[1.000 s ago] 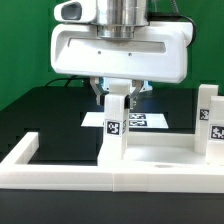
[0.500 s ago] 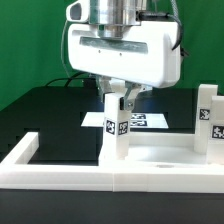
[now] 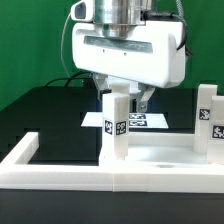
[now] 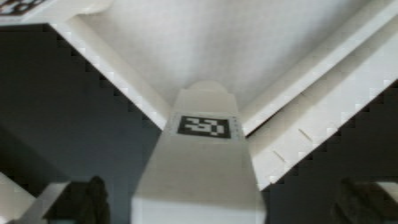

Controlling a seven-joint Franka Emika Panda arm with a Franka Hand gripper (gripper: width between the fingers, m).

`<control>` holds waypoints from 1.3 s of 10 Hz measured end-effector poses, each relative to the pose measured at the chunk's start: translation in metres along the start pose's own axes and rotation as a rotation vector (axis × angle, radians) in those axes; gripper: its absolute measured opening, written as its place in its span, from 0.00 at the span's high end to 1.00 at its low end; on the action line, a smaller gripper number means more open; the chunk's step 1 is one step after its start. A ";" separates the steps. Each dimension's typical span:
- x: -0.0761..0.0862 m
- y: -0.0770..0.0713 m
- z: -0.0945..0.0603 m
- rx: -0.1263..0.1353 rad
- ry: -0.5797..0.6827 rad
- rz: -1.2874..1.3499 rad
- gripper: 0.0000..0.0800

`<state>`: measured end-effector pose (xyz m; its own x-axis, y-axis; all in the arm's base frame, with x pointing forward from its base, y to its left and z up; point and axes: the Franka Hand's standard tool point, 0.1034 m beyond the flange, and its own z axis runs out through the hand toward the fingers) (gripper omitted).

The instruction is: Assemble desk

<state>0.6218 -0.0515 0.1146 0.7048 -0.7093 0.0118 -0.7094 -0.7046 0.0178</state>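
We see the gripper (image 3: 124, 97) spread around the upright leg (image 3: 117, 126); we'd lift straight up, avoiding nudging it

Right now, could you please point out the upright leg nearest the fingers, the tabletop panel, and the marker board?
upright leg (image 3: 116, 128), exterior view, tagged face.
tabletop panel (image 3: 160, 158), exterior view, top surface.
marker board (image 3: 150, 121), exterior view, printed tags.

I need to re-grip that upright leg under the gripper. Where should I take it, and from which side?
Take the leg near its top, coming straight down from above. It stands upright on the tabletop, and the open gripper already straddles it, so its flat side faces likely suit the fingers.
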 end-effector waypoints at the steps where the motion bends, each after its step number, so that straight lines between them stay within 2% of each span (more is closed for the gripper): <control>1: 0.000 0.000 0.000 -0.004 0.006 -0.140 0.20; 10: 0.006 0.005 0.003 -0.012 0.027 -0.901 0.19; 13: 0.008 0.006 0.003 -0.027 0.036 -1.096 0.19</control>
<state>0.6233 -0.0610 0.1113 0.9531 0.3027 0.0052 0.3019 -0.9516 0.0578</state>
